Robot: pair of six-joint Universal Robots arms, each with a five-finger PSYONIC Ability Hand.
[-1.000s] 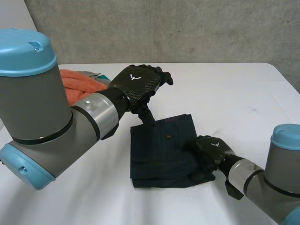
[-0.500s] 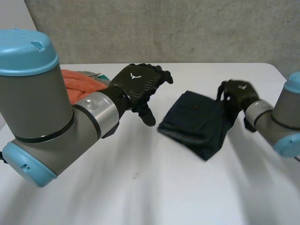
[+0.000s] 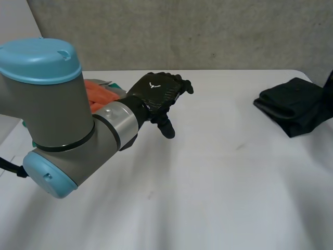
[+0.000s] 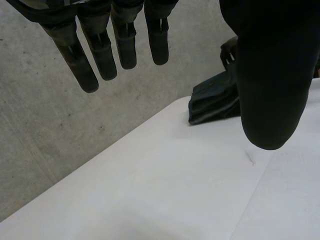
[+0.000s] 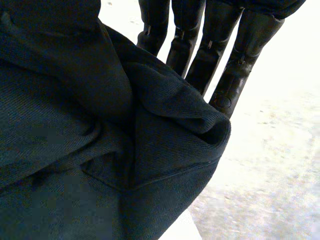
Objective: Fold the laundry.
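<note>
At the far right edge of the head view lies the folded dark cloth, by the rim of the white table. The right hand has straight fingers behind a bunched fold of it, and the thumb presses that fold from the front. Left of centre, the left hand hovers over the table with fingers straight and slightly spread, holding nothing, well apart from the dark cloth; an orange cloth lies behind its arm.
</note>
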